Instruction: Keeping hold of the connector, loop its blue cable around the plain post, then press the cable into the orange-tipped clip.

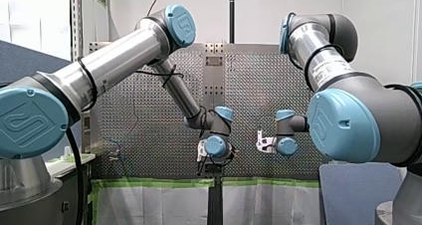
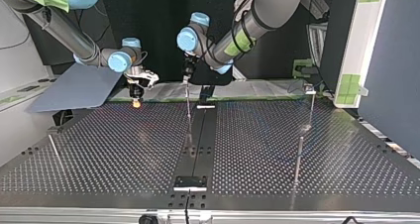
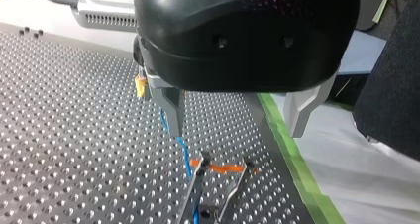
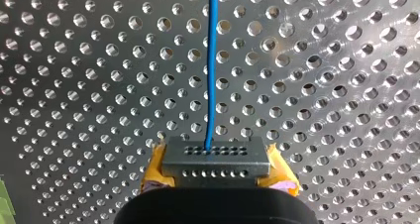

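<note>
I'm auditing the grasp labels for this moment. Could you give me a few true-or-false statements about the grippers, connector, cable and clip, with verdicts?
1. My right gripper grips the connector between yellow pads. True.
2. The blue cable lies detached from the connector. False: it enters the connector's face.
3. My left gripper is clamped on the cable. False: its fingers stand wide open.
4. The clip ahead of my left gripper has orange tips. True.

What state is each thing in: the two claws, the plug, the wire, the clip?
Right gripper: shut on connector.
Connector: held, cable plugged in.
Cable: runs straight ahead of connector.
Left gripper: open, clip ahead of it.
Clip: cable beside one prong; seated or not, cannot tell.
</note>
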Controlling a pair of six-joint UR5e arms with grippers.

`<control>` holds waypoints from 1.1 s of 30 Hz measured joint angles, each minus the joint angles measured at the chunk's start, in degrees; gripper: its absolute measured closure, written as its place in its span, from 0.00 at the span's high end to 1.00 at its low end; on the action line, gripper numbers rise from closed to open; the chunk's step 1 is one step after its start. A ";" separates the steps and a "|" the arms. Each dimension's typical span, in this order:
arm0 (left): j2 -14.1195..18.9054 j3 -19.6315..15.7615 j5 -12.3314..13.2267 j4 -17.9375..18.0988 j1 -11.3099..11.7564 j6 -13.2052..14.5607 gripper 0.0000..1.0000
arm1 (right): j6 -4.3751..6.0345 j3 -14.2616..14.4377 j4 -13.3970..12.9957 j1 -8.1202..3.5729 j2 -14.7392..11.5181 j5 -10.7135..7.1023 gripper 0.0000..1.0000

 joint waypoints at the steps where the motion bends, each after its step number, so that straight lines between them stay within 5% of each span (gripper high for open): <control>1: 0.00 0.00 -0.45 -0.01 -0.04 -0.05 1.00 | 0.00 0.00 0.00 0.01 0.00 0.00 0.00; 7: -0.02 0.00 -2.35 0.10 -0.28 -0.21 1.00 | 0.00 0.00 0.01 0.01 0.05 -0.04 0.00; 33: -0.02 0.00 -3.51 -0.28 -0.35 -1.57 1.00 | 0.00 -0.01 -0.07 0.02 0.15 -0.06 0.00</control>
